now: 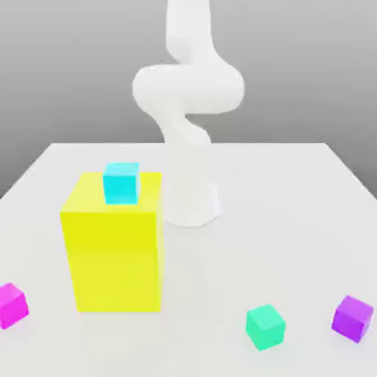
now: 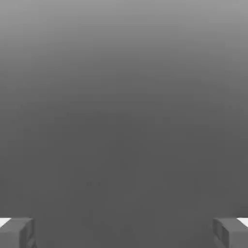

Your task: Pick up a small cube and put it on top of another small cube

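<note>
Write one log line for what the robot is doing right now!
gripper: open, empty | green cube: on table | pink cube: on table | stacking: not yet done

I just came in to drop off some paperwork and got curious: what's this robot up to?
The robot arm is meant to stack one small cube on another, but nothing is in its grip: the gripper stands open and empty. The green cube and the pink cube lie apart on the table, not stacked yet. A purple cube is there too, and a cyan cube sits on the yellow block.
</note>
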